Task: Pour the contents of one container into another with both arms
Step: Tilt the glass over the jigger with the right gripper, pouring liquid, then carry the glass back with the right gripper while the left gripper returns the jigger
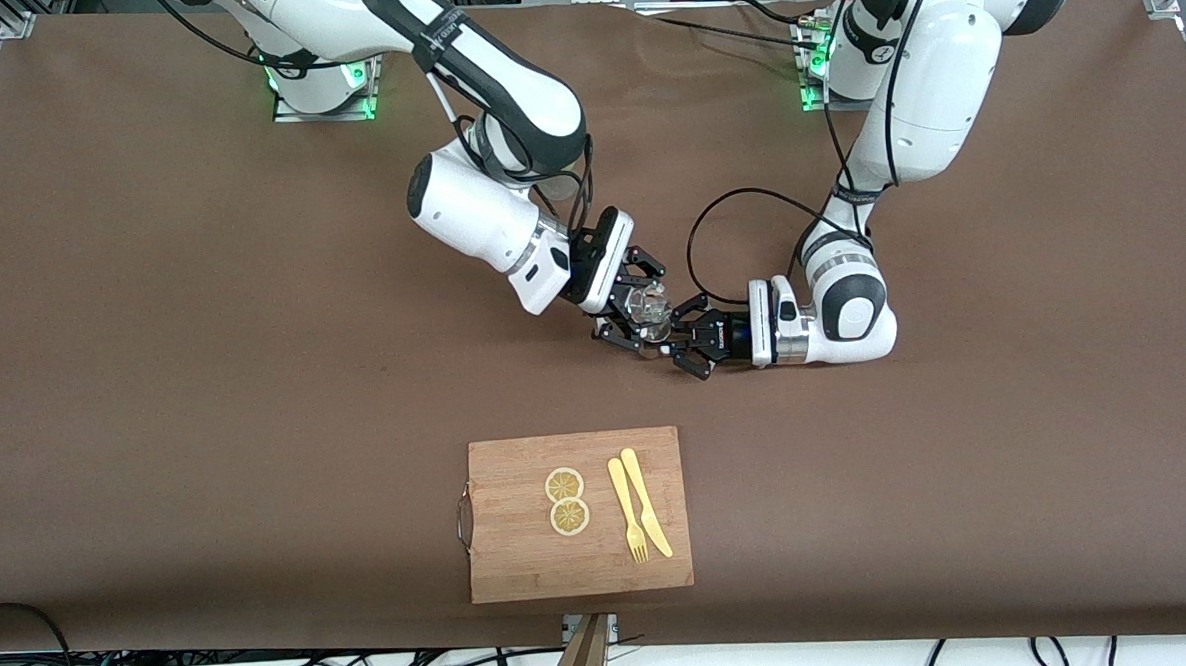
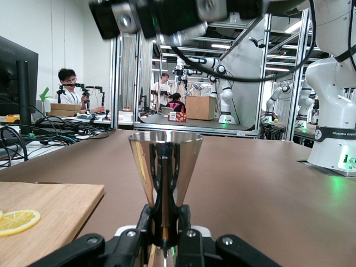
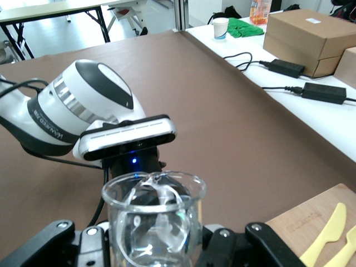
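- Nearest the front camera lies the wooden cutting board [image 1: 523, 556], bearing two lemon slices [image 1: 566, 501], a yellow fork [image 1: 627, 512] and knife [image 1: 645, 501].
- Farther up the brown table [image 1: 205, 390], the left gripper [image 1: 691, 341] is clamped on the metal jigger [image 2: 165, 167], upright.
- Just above the jigger, the right gripper [image 1: 630, 309] is clamped on the tilted glass tumbler [image 3: 153, 219].
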Tool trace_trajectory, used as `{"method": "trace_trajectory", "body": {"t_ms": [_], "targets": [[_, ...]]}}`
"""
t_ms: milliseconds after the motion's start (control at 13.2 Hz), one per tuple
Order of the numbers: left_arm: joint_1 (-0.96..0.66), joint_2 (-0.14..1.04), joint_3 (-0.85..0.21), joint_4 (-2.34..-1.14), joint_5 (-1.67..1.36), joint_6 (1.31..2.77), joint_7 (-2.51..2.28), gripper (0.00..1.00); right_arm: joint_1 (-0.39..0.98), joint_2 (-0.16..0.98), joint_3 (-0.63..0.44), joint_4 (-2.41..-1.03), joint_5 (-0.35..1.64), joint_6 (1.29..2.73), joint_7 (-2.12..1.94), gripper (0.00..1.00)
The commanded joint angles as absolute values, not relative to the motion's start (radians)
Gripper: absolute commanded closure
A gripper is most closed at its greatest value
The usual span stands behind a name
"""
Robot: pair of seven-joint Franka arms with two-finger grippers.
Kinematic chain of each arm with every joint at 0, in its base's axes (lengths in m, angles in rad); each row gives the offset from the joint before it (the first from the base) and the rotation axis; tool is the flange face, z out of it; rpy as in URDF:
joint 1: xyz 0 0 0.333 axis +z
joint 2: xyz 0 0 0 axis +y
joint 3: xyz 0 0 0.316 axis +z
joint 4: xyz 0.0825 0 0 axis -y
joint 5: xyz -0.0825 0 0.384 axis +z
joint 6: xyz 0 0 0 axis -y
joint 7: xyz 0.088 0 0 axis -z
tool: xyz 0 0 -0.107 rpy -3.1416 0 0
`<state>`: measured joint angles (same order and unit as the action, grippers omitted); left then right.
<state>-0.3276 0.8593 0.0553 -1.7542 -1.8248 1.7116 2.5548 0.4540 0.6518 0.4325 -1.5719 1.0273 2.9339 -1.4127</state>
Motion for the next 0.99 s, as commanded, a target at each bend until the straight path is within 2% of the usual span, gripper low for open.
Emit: {"method": "trace_trajectory", "body": {"t_ms": [0, 303, 455, 606, 910], "targets": [[-0.328, 0.844, 0.071, -1.752, -1.801, 1.697, 2.539, 1.00, 0.411, 0.605, 0.463, -1.589, 1.066, 2.924, -1.407, 1.00], [-0.298, 0.841, 0.094, -1.773, -1.769, 1.614, 2.563, 1.00, 0.356, 0.572, 0.466, -1.595, 1.147, 2.843, -1.411, 1.00], [-0.244, 0.838, 0.097, -1.789, -1.705, 1.566, 2.605, 1.00, 0.307, 0.554, 0.466, -1.595, 1.150, 2.756, -1.426, 1.00], [-0.174, 0.828, 0.100, -1.796, -1.607, 1.536, 2.625, 1.00, 0.238, 0.539, 0.448, -1.597, 1.175, 2.578, -1.507, 1.00], [-0.059, 0.827, 0.182, -1.796, -1.496, 1.416, 2.709, 1.00, 0.192, 0.509, 0.229, -1.660, 1.365, 2.141, -1.816, 1.00]]}}
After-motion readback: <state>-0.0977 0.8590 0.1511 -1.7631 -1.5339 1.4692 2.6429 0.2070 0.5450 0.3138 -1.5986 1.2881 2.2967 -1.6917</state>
